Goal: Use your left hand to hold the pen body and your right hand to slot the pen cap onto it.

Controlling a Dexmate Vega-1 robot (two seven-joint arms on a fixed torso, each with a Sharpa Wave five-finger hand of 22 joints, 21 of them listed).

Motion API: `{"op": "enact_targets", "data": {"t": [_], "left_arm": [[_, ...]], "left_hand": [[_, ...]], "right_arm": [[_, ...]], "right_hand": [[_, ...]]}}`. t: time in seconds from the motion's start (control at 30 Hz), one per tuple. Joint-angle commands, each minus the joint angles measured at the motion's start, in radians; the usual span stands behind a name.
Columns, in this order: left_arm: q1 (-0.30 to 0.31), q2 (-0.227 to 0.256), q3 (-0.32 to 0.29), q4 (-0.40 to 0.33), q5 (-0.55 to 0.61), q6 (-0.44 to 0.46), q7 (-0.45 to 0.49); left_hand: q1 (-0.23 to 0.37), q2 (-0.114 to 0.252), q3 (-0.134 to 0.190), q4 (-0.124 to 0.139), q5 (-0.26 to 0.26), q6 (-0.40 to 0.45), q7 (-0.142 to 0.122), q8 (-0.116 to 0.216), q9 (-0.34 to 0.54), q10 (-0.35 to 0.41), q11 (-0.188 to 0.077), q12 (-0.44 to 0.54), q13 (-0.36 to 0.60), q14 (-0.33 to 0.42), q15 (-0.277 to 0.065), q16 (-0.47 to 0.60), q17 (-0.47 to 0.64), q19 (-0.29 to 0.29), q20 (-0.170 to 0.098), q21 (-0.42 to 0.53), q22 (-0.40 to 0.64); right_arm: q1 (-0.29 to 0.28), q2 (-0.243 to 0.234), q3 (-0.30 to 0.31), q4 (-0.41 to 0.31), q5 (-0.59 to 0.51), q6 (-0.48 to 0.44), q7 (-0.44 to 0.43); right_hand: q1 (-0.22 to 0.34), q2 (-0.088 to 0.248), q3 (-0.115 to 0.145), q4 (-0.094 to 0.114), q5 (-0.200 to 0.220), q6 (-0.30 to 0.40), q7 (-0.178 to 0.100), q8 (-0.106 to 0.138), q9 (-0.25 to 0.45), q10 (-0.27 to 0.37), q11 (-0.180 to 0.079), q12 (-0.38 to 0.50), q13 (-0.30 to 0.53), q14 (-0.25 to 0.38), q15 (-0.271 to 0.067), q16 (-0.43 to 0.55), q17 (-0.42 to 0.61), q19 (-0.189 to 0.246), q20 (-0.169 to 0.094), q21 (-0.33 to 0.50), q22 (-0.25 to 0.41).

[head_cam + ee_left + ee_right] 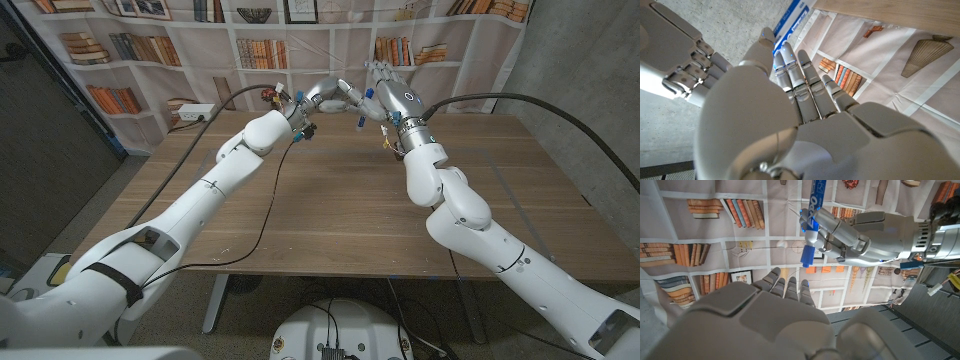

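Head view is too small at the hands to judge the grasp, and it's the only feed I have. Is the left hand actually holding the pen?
Observer: Yes. The right wrist view shows the left hand gripping the pen, a white barrel with blue print.
Operator: Which end sticks out?
Observer: A blue end pokes out past its fingers, toward the right hand.
Operator: Cap in the right hand?
Observer: No. Its fingers look straight, with nothing visible in them.

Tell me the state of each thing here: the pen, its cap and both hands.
pen body: in the air, gripped by the left hand.
pen cap: blue, seemingly seated on the pen's end, apart from the right hand.
left hand: raised, fingers closed around the pen body.
right hand: raised beside it, fingers stretched out, holding nothing.
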Motion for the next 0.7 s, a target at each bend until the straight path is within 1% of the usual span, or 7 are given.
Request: {"op": "enact_targets", "data": {"t": [0.03,0.2,0.33,0.6,0.7], "left_arm": [[0.008,0.007,-0.007,-0.026,0.004,0.022,0.002],[0.01,0.006,-0.008,-0.026,0.0,0.022,0.002],[0.012,0.004,-0.01,-0.027,-0.004,0.019,0.003],[0.014,0.005,-0.011,-0.028,-0.008,0.014,0.002],[0.014,0.003,-0.011,-0.025,-0.011,0.013,0.001]], "left_hand": [[0.003,0.006,0.157,0.152,0.004,0.016,0.017,0.006,0.006,0.026,-0.02,0.008,0.002,0.007,-0.088,0.007,0.001,0.004,-0.052,0.002,-0.001],[0.002,0.007,0.157,0.151,0.004,0.014,0.016,0.005,0.007,0.025,-0.018,0.009,0.004,0.007,-0.088,0.007,0.001,0.004,-0.051,0.002,0.0],[0.002,0.006,0.157,0.151,0.004,0.014,0.016,0.004,0.007,0.025,-0.017,0.009,0.004,0.008,-0.087,0.008,0.001,0.004,-0.051,0.002,0.0],[0.002,0.006,0.158,0.15,0.004,0.015,0.016,0.004,0.007,0.025,-0.017,0.008,0.002,0.009,-0.088,0.008,0.001,0.005,-0.051,0.002,0.0],[0.001,0.006,0.159,0.151,0.004,0.014,0.016,0.004,0.007,0.027,-0.017,0.008,0.001,0.008,-0.087,0.007,0.001,0.005,-0.051,0.002,0.0]], "right_arm": [[0.039,-0.029,-0.055,0.013,0.019,-0.028,-0.006],[0.045,-0.036,-0.064,0.005,0.021,-0.04,0.001],[0.044,-0.037,-0.067,0.008,0.033,-0.041,-0.007],[0.046,-0.037,-0.075,0.013,0.044,-0.053,-0.017],[0.05,-0.037,-0.078,0.018,0.046,-0.053,-0.022]], "right_hand": [[-0.011,-0.002,-0.007,-0.003,0.009,0.005,0.006,0.01,0.0,0.015,-0.001,0.009,0.002,0.01,0.003,0.008,0.001,0.008,-0.037,-0.006,0.004],[-0.01,-0.002,-0.009,-0.005,0.011,0.008,0.006,0.011,0.0,0.027,0.0,0.012,0.002,0.018,0.0,0.009,0.0,0.015,-0.037,-0.007,0.003],[-0.01,-0.002,-0.011,-0.007,0.014,0.005,0.012,0.01,0.0,0.033,-0.005,0.013,0.002,0.025,0.0,0.01,0.0,0.021,-0.038,-0.008,0.003],[-0.009,-0.002,-0.013,-0.01,0.017,0.002,0.014,0.009,0.0,0.044,-0.004,0.015,0.002,0.036,-0.001,0.011,-0.001,0.031,-0.038,-0.01,0.003],[-0.006,-0.003,-0.016,-0.014,0.021,0.001,0.016,0.009,0.0,0.057,-0.007,0.017,0.001,0.051,-0.004,0.013,-0.002,0.056,-0.045,-0.007,0.003]]}}
